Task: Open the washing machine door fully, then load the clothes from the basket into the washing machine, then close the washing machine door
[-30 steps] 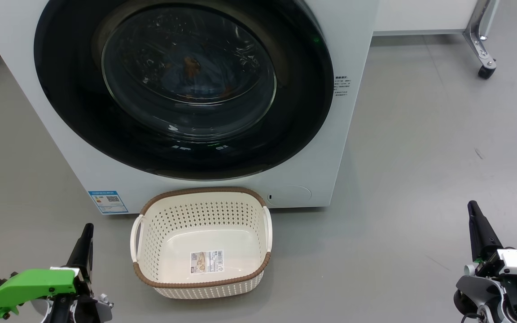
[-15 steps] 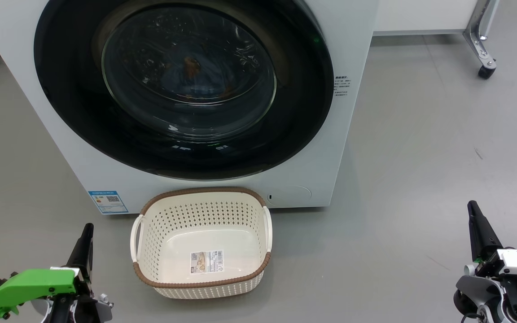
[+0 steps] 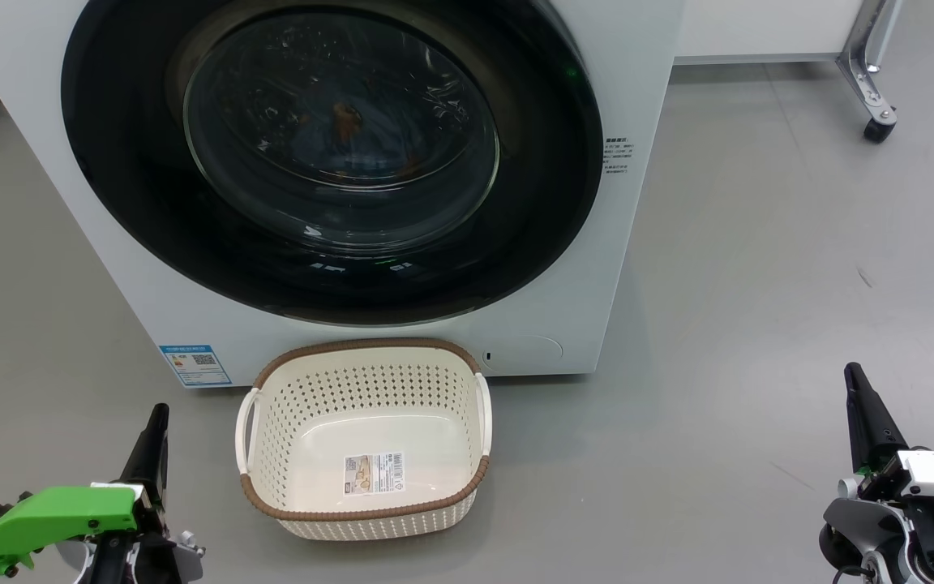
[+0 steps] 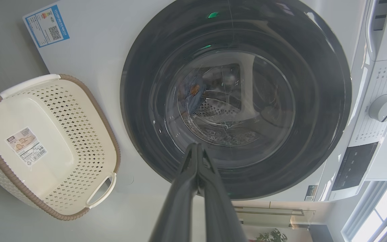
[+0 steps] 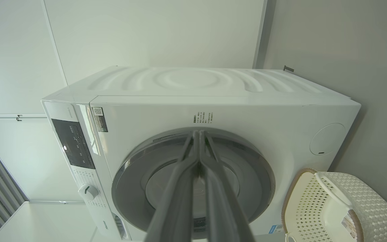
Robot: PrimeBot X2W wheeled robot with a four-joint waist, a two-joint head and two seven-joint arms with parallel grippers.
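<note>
In the middle of the head view, the washing machine door (image 3: 329,154) sat shut flat on the washing machine (image 3: 645,81), its round front facing out toward the robot. Nothing had moved in the last second, so I think the job was done. The clothes (image 3: 345,122) lay inside, behind the door, in the upper middle of the frame. The basket (image 3: 366,345) stood empty on the floor (image 3: 718,284) just below the door, mouth up, its long side running left to right. The left hand (image 3: 159,414) at the lower left and the right hand (image 3: 854,377) at the lower right were both clenched on nothing, fingers pointing up the frame.
</note>
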